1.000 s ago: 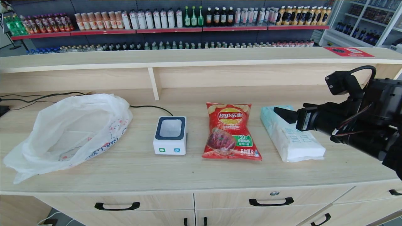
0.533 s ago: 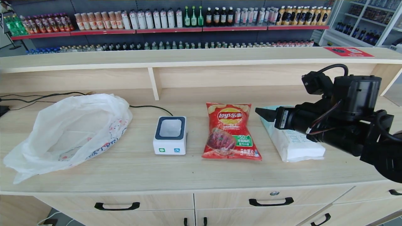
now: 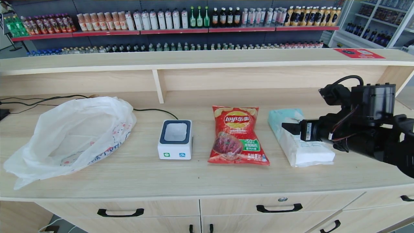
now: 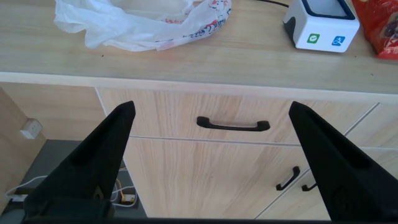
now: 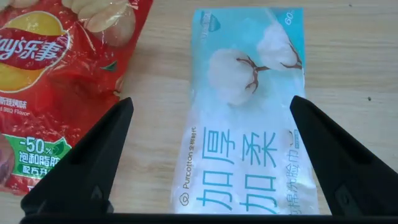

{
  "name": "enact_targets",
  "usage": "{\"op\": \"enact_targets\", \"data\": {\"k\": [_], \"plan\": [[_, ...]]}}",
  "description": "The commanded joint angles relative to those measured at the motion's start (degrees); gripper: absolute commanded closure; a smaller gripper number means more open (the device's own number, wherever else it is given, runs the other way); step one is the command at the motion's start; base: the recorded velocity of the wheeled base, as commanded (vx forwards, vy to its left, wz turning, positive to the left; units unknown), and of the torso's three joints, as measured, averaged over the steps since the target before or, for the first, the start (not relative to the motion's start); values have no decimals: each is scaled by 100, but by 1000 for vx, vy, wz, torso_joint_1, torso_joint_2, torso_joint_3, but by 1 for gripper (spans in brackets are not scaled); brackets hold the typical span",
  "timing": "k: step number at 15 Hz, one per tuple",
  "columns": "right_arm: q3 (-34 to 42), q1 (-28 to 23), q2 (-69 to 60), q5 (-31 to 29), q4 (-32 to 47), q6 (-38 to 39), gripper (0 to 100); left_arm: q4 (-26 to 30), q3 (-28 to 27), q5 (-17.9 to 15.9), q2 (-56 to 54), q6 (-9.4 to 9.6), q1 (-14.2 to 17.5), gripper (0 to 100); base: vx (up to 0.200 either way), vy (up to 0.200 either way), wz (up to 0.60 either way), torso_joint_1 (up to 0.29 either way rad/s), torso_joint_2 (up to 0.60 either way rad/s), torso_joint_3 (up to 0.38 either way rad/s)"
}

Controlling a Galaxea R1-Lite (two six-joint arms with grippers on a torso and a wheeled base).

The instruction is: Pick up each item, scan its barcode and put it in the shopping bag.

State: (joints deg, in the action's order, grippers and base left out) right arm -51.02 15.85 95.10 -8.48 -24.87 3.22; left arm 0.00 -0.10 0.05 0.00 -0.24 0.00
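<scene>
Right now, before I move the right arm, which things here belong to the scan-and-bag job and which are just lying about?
Job: tissue pack, below the right gripper, fingers open; chip bag; scanner; shopping bag.
Lying about: bottles on the shelves; red mat on the upper ledge; black cables behind the bag.

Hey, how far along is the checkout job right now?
Nothing clearly bagged yet: chips and tissue pack lie on the counter. The right gripper hangs over the tissue pack, jaws open, holding nothing. Remaining: scan both at the scanner, then into the shopping bag.
</scene>
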Motion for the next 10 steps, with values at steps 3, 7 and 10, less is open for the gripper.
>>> {"op": "enact_targets", "data": {"k": [3,7,10], "plan": [[13,-91,-132,5,219,12,0,0,1,4,0,-2,0,0,0,0,0,0,0,0],[39,-179,53,-4,228,47,0,0,1,4,0,-2,0,0,0,0,0,0,0,0],[39,-240,167,5,202,56,0,0,1,4,9,-2,9,0,0,0,0,0,0,0]]}}
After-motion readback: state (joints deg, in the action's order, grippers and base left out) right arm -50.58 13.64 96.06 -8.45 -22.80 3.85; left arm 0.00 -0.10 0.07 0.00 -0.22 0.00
